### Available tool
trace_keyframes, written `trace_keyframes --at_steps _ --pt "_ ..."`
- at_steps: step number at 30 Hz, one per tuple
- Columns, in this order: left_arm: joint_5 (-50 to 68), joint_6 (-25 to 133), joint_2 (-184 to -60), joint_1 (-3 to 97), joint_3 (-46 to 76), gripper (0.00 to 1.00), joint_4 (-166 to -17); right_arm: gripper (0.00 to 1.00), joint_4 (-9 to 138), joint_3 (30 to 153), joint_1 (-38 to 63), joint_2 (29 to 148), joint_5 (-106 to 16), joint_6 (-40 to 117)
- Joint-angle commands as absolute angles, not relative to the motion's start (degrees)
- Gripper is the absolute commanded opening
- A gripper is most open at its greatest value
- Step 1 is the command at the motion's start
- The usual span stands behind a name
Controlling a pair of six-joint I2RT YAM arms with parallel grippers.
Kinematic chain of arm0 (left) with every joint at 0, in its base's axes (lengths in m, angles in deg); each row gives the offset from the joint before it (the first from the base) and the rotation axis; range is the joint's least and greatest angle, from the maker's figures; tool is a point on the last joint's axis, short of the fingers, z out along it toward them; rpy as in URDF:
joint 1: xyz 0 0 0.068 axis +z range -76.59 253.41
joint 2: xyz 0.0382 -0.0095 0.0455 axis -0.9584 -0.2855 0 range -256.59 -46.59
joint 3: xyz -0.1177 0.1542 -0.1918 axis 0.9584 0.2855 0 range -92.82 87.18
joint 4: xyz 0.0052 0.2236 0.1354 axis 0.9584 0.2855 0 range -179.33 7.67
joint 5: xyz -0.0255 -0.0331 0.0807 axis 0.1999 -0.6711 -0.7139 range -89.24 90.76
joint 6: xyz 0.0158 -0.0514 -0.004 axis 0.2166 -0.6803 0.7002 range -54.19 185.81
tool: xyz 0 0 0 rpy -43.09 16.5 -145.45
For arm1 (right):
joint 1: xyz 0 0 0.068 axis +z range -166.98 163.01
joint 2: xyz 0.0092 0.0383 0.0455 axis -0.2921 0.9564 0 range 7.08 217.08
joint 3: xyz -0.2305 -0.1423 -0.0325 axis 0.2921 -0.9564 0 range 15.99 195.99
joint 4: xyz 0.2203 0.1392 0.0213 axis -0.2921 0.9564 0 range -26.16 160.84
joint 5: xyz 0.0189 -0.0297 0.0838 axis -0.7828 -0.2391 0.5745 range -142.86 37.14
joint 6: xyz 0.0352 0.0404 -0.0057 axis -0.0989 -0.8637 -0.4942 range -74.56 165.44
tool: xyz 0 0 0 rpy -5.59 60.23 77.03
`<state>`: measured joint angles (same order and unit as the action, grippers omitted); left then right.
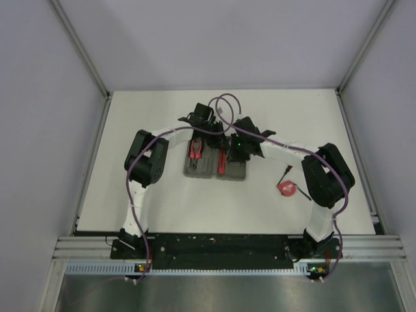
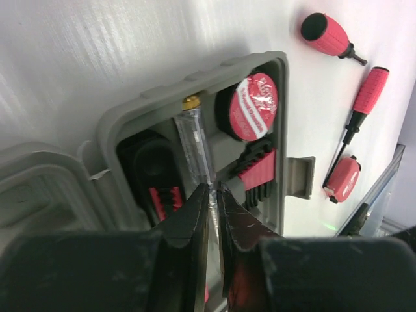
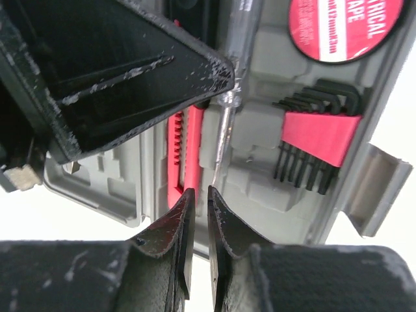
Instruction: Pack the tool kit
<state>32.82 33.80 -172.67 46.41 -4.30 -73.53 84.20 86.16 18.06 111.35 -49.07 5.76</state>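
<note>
Centrally on the table (image 1: 156,117): one grey clamshell case (image 1: 205,173), lying open, both arms bent over it.

Contents seated in the moulded slots:
- pliers (image 1: 195,153), red-handled, in the half on the left arm's side;
- knife (image 2: 166,198), red and black;
- tape roll (image 2: 255,106), red;
- hex keys (image 2: 260,170) in a red holder.

Item being worked on: tester screwdriver (image 2: 194,140), clear handle with brass cap, lying lengthwise across the tray beside the knife. The left gripper (image 2: 212,195) had its fingers drawn close on the lower end of the clear handle, apparently pressing on it from above with nothing between them. The right gripper (image 3: 199,198) was pressed almost together, a thin slit showing, nothing visible in it; the metal blade tip ended just at its fingertips.

Outstanding, loose on the table beyond the case's latch side: stubby screwdriver (image 2: 330,34), slim screwdriver (image 2: 365,97), tape measure (image 2: 344,179).

Handling note (a judgement only): the step appeared to be bedding the tester in its groove. It would go best with the handle kept parallel to the slot, the blade end steadied against sideways swing, and pressure applied straight down until flush; a tilted shaft could ride up on the knife or the hex-key holder and later stop the lid closing.
</note>
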Motion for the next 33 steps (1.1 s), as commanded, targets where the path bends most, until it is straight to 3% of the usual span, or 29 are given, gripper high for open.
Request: trace_keyframes --at_steps 1,12,23,33 --pt "31.9 34.0 -174.2 46.3 -6.6 0.14 -73.7 0.12 82.3 88.1 19.1 111.9 -48.7 5.5" --pt "29.2 33.8 -174.6 46.3 -6.6 0.13 -71.0 0.00 84.3 89.9 19.2 116.4 -51.9 6.2" --pt "26.9 35.1 -175.1 45.6 -7.2 0.13 -69.3 0.00 85.3 90.7 19.1 117.8 -52.3 7.0" --pt "21.6 35.0 -177.9 43.6 -11.1 0.19 -60.9 0.00 85.4 89.2 19.1 118.6 -51.2 6.3"
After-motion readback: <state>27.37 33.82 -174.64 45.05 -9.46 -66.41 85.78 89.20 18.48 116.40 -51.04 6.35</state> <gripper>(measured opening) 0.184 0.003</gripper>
